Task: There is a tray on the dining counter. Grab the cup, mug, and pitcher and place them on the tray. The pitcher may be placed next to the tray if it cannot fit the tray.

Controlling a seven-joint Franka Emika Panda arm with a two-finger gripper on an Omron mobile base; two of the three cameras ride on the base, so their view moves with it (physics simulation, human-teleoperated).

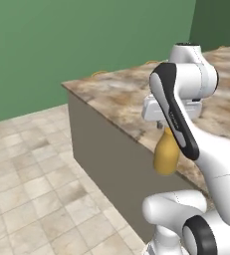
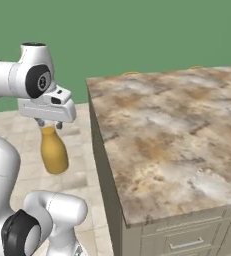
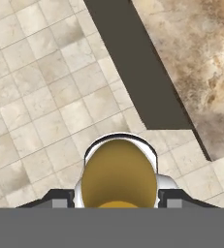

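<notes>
Sideways, fingers (image 2: 47, 125) clamp pitcher (image 2: 53, 155) neck; hand view adds tiled floor (image 3: 45, 97) below.

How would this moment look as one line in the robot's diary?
tool: shut on pitcher | pitcher: hanging upright over floor, beside counter | tray: not reached

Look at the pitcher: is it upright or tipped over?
Upright. The pitcher hangs neck-up from the gripper, wider body below, in the air beside the counter, over the floor.
</notes>
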